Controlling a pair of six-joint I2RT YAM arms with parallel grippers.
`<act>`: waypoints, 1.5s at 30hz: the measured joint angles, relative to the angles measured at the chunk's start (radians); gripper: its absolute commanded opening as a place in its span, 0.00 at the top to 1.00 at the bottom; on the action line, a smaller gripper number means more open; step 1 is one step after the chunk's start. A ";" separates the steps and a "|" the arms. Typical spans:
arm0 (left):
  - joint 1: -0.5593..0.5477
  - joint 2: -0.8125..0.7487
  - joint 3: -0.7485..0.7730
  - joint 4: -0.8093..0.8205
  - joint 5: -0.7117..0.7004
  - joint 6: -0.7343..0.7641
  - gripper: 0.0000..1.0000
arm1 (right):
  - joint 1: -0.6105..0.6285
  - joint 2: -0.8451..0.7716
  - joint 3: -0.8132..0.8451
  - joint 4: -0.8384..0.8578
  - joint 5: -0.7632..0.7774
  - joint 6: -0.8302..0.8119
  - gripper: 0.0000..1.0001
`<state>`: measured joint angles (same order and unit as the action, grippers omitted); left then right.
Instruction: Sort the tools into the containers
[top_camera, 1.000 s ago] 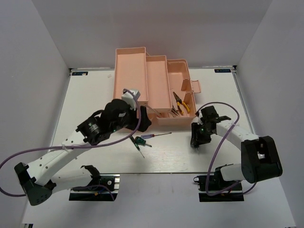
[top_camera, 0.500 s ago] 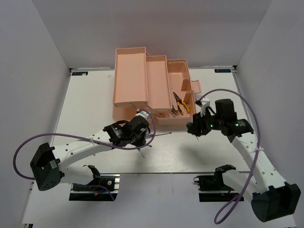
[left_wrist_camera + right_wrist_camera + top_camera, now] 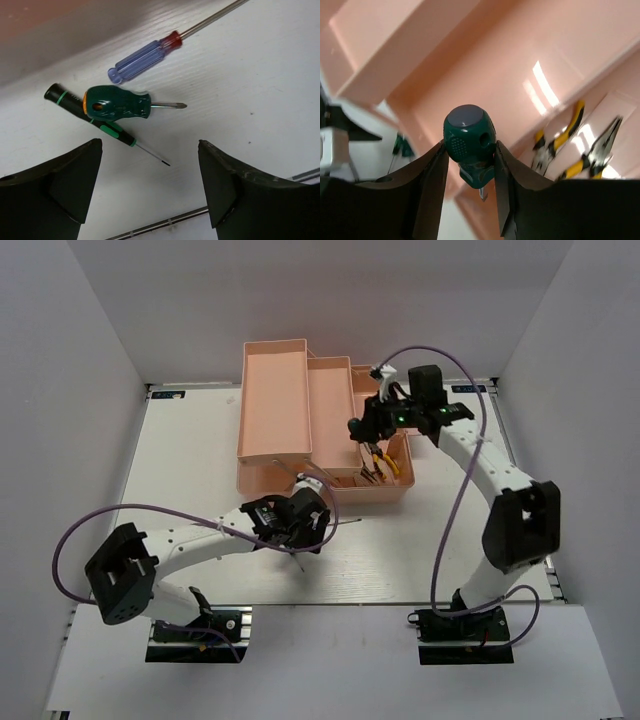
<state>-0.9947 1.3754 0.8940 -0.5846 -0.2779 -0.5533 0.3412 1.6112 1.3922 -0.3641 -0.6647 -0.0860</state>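
Note:
My right gripper (image 3: pixel 469 150) is shut on a stubby dark-green screwdriver (image 3: pixel 470 137) and holds it in the air over the salmon-pink toolbox (image 3: pixel 495 65). In the top view the right gripper (image 3: pixel 365 430) is above the toolbox's lower compartment (image 3: pixel 395 390). Two yellow-handled pliers (image 3: pixel 555 140) lie in that compartment and also show in the top view (image 3: pixel 380 455). My left gripper (image 3: pixel 150 170) is open and empty just above the table. Beyond its fingers lie a blue-and-red screwdriver (image 3: pixel 145 55), a stubby green screwdriver (image 3: pixel 117 103) and a thin green-and-black screwdriver (image 3: pixel 95 117) under it.
The toolbox's two raised trays (image 3: pixel 275 390) stand open at the back centre. In the top view the left gripper (image 3: pixel 300 525) hides most of the screwdrivers on the table. The toolbox's front wall (image 3: pixel 50 30) is close behind them. A thin metal strip (image 3: pixel 165 222) runs below my left fingers.
My right arm has risen from the table right of the toolbox and swung back over it, carrying the stubby screwdriver. My left arm has lowered and settled over the screwdrivers on the table.

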 measured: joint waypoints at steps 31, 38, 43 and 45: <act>0.021 0.231 0.088 -0.035 -0.211 -0.074 0.09 | 0.040 -0.018 -0.058 -0.003 -0.031 0.047 0.16; 0.038 0.251 0.087 -0.005 -0.214 -0.046 0.11 | 0.017 -0.042 -0.090 -0.006 -0.030 0.054 0.16; 0.044 0.260 0.083 0.003 -0.210 -0.034 0.12 | 0.001 -0.059 -0.113 -0.007 -0.029 0.055 0.16; 0.044 0.260 0.067 0.018 -0.204 -0.034 0.12 | -0.006 -0.063 -0.114 -0.010 -0.027 0.056 0.16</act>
<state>-0.9508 1.6352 0.9611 -0.5671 -0.4820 -0.5873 0.3351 1.5482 1.2781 -0.3744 -0.6918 -0.0303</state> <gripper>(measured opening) 0.885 0.836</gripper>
